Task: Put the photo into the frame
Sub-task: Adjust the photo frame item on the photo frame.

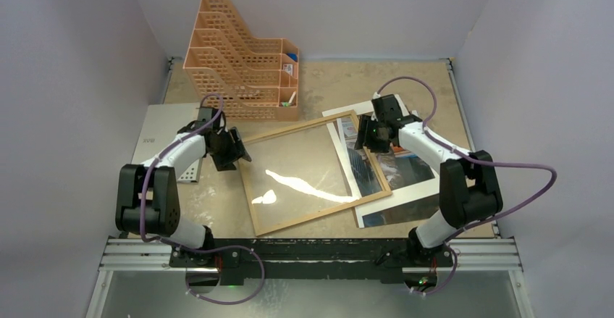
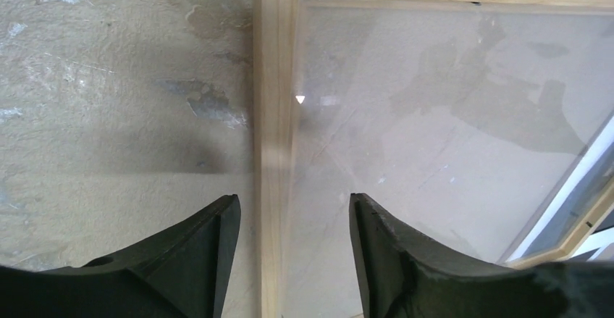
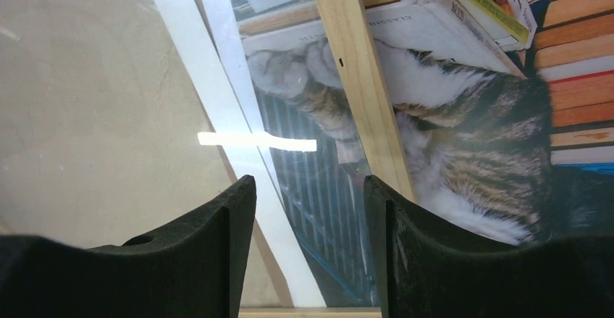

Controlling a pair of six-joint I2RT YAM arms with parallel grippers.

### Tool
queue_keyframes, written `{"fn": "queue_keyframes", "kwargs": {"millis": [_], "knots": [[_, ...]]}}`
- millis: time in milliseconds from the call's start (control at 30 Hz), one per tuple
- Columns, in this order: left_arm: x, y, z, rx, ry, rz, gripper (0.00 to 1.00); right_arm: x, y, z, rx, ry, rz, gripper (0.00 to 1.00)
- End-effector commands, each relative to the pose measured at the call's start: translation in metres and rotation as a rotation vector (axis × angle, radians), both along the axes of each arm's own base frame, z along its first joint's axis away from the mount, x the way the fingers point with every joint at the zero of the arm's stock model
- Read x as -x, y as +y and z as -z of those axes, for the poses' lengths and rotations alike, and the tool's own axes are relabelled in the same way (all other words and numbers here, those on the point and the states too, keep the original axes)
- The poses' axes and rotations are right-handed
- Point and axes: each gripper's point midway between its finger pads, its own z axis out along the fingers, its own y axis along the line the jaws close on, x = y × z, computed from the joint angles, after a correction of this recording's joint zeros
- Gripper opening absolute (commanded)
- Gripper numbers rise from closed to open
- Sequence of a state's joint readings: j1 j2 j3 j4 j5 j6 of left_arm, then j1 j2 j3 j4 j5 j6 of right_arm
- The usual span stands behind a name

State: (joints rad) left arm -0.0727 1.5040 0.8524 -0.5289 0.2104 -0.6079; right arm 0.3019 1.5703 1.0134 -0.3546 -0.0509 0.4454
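- The photo (image 1: 405,177) lies flat, partly under the frame (image 1: 300,177) at its right rail. I see its left part only through the glass, and my right arm (image 1: 463,187) cuts off its near-right corner.
- My left gripper (image 2: 293,206) is spread, straddling the frame's left rail without clamping it.
- My right gripper (image 3: 310,187) is spread and empty, just inside the frame's right rail, with the photo's cat below.

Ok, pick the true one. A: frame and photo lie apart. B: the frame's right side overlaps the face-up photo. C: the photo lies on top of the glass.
B: the right rail of the frame crosses over the photo, cat side up.
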Motion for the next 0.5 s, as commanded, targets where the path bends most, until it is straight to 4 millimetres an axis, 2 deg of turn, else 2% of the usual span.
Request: {"fn": "queue_keyframes", "kwargs": {"millis": [0,167,400,467], "knots": [[0.000,-0.006,-0.012,0.030,-0.040,0.026,0.55,-0.010,-0.011,-0.001,0.055,0.002,0.085,0.59],[0.005,-0.009,-0.008,0.055,-0.032,0.019,0.46,-0.017,-0.019,-0.001,0.093,-0.017,0.127,0.59],[0.000,-0.015,-0.006,0.088,-0.038,0.031,0.24,-0.023,-0.028,0.001,0.145,-0.021,0.155,0.59],[0.000,-0.015,-0.006,0.085,-0.038,0.032,0.21,-0.023,-0.033,0.004,0.173,-0.021,0.168,0.59]]}}
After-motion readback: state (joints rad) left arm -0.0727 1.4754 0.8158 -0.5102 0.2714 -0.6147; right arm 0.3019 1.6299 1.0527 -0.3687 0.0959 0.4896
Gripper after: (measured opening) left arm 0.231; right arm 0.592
